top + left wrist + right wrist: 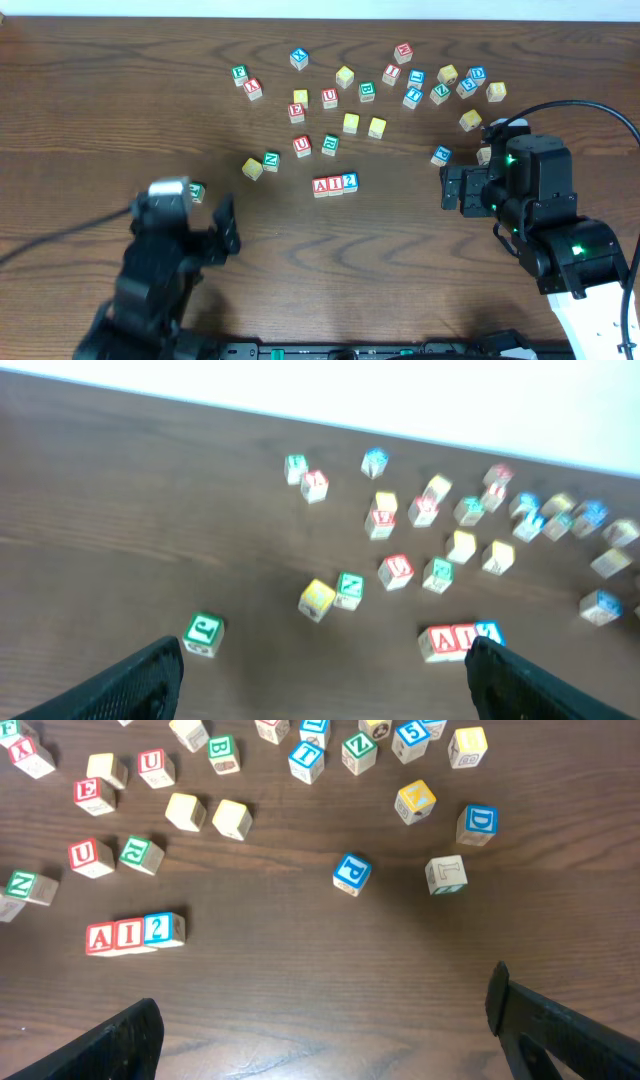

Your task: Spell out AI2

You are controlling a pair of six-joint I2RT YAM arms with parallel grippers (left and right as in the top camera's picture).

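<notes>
overhead: left gripper [228, 231] and right gripper [452, 190] both gape wide, holding nothing. between them, the a block [320, 186], i block [334, 185] and 2 block [349, 181] touch in a row, with bare wooden table [100, 100] around and loose blocks [330, 98] beyond.

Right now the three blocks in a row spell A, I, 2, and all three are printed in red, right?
Not quite. They do spell A, I, 2 in a row, but the 2 block is blue; only the A block and the I block are red. The right wrist view shows it.
</notes>
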